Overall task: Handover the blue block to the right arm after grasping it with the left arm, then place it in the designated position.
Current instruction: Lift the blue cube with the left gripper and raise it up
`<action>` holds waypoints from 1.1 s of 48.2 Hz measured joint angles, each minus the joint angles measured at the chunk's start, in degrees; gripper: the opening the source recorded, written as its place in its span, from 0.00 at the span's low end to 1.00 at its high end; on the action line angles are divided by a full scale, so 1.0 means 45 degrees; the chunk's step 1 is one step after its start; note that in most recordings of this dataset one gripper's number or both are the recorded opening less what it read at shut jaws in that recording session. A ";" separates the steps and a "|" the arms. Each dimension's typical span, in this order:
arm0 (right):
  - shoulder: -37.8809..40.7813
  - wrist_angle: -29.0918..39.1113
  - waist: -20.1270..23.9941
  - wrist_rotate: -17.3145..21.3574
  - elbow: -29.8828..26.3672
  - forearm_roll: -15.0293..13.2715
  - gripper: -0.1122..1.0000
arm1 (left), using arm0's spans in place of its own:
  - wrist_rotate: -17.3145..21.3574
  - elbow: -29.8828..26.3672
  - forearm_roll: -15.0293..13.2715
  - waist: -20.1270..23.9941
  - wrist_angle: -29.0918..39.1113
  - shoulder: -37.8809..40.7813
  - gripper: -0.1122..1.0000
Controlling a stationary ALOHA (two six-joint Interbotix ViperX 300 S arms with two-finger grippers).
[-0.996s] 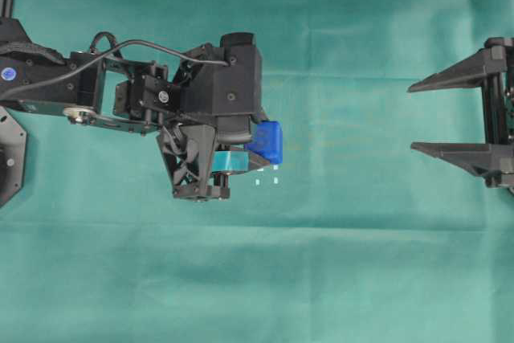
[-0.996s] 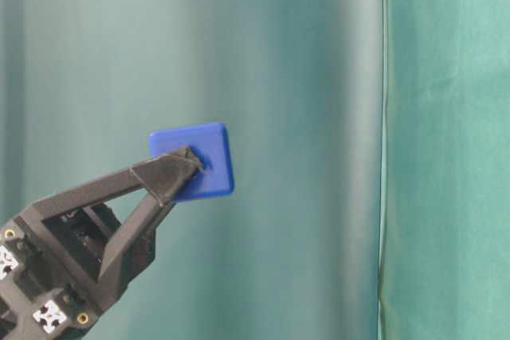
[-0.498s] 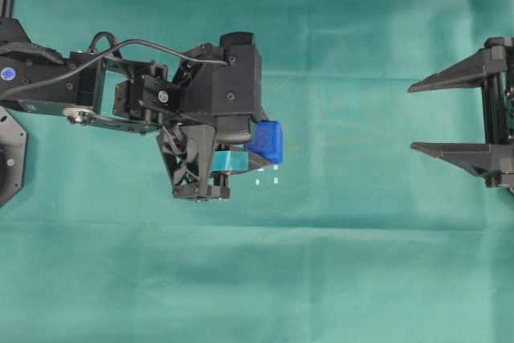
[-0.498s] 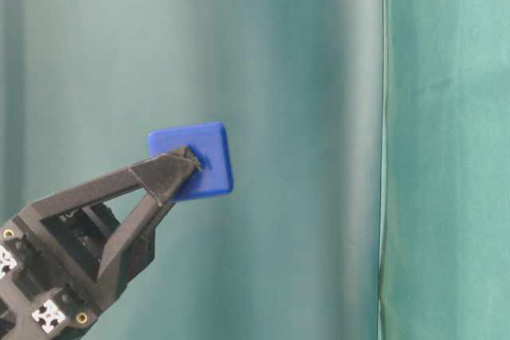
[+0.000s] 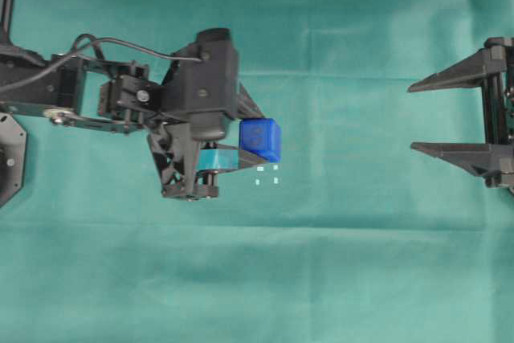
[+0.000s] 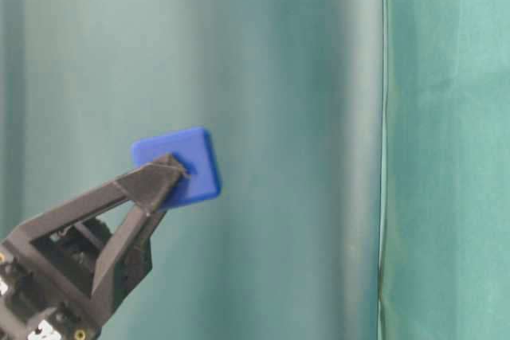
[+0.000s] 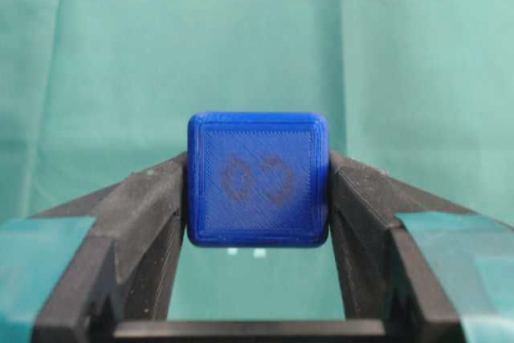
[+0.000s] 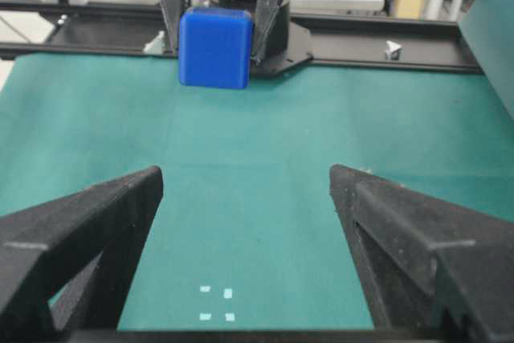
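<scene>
L arm's fingers clamp the blue block on two sides, lifted clear of the green cloth, just beside & above the white marks. R arm's fingers spread wide w/ nothing between them, well apart from the block, pointing toward it.

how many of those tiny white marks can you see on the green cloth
4, forming a small square of tiny white marks on the green cloth: two above, two below, seen between the open right gripper's fingers. The overhead view shows them just below the small bright-blue plastic cube.
</scene>
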 measured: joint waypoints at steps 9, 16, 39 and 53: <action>0.0000 0.0000 0.0000 -0.0020 -0.0059 -0.0078 0.94 | 0.0000 0.1055 0.0000 0.0000 -0.2012 -0.0762 0.52; 0.0000 0.0000 0.0000 -0.0020 -0.0098 -0.0293 0.94 | -0.0020 0.1855 0.0000 0.0000 -0.3555 -0.1270 0.52; 0.0020 0.0000 -0.0020 -0.0020 -0.0195 -0.0566 0.94 | -0.0059 0.2910 -0.0020 0.0000 -0.5449 -0.2012 0.52; 0.0020 0.0020 0.0000 -0.0020 -0.0215 -0.0566 0.94 | -0.0059 0.2910 -0.0039 0.0000 -0.5449 -0.2012 0.52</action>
